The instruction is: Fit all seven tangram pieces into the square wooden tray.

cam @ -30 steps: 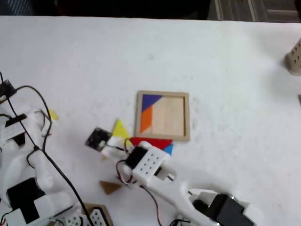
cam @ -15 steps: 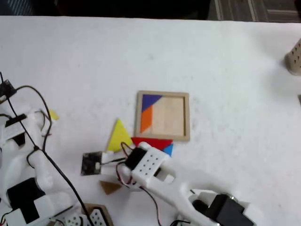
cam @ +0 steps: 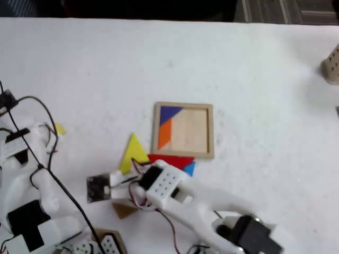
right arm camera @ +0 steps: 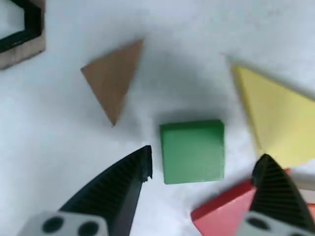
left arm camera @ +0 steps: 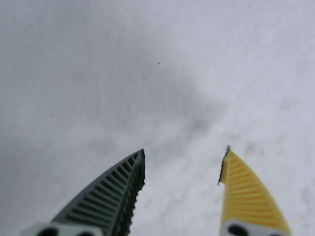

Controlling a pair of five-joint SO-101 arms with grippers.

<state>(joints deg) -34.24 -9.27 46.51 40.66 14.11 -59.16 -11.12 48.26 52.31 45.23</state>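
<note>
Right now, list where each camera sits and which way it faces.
High view: fixed above, looking down on the table and tray; the left arm and right arm show.
Left wrist view: on the left arm, facing the table; left gripper open.
Right wrist view: on the right arm, looking down at the green square; right gripper open.
Shared: high and right wrist views both show the yellow triangle and brown triangle.
</note>
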